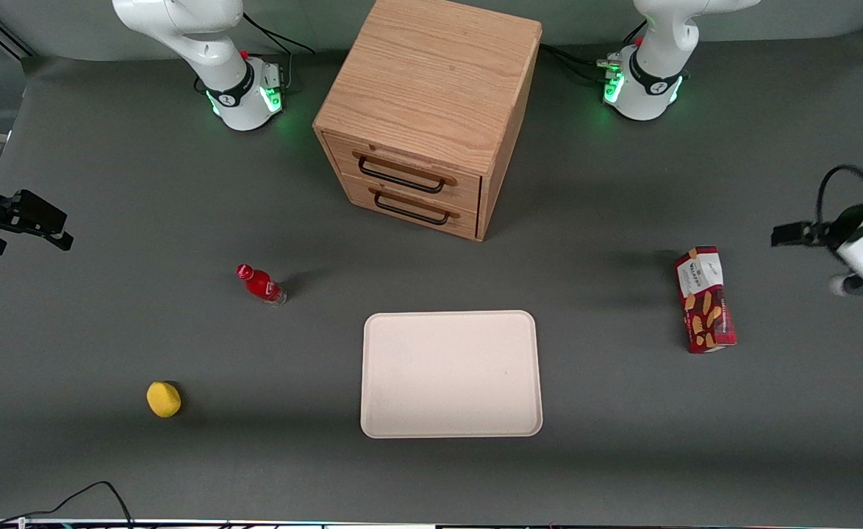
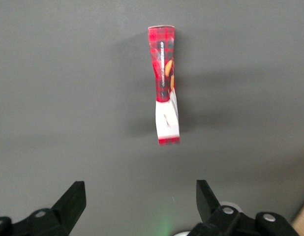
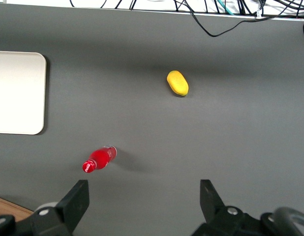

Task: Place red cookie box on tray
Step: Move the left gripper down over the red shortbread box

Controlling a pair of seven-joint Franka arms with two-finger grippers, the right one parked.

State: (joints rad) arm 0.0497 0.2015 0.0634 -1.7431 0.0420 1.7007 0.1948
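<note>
Tray [image 1: 451, 374] flat on table, nearest front cam, nothing on it. Red cookie box [image 1: 705, 299] lies on table toward working arm's end, approx 2 o'clock from tray, well apart, white label end farther from cam. Gripper [image 2: 139, 206] hovers above table near box, fingers [image 2: 73, 199] spread wide, released, holding nothing. Wooden drawer cabinet [image 1: 431, 110] at 12 o'clock from tray.
</note>
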